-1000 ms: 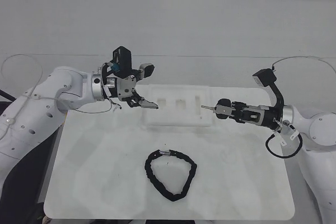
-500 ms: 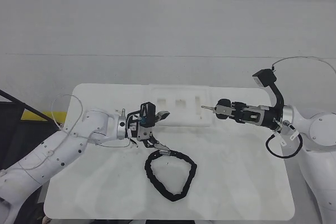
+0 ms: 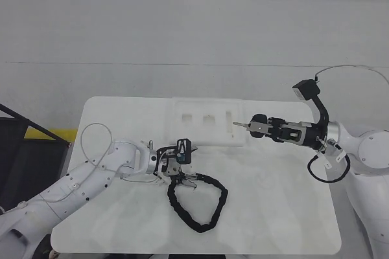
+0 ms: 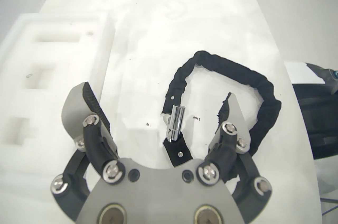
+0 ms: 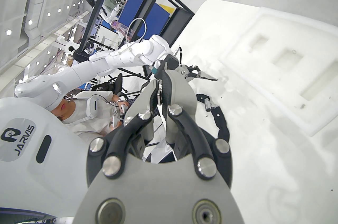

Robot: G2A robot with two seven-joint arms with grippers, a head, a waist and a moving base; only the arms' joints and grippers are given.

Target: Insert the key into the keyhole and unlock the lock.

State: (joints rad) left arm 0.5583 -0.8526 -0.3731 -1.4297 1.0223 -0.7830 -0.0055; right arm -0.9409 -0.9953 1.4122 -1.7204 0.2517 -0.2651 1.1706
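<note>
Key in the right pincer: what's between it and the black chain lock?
In the top view, the key is over the white foam tray; between it and the lock lie the tray's front edge and bare table.

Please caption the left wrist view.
Open left gripper around the silver cylinder of the black chain lock on a white table.

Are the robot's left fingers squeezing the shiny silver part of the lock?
No, the left gripper has its fingers wide open on either side of the lock's silver cylinder, not touching it.
</note>
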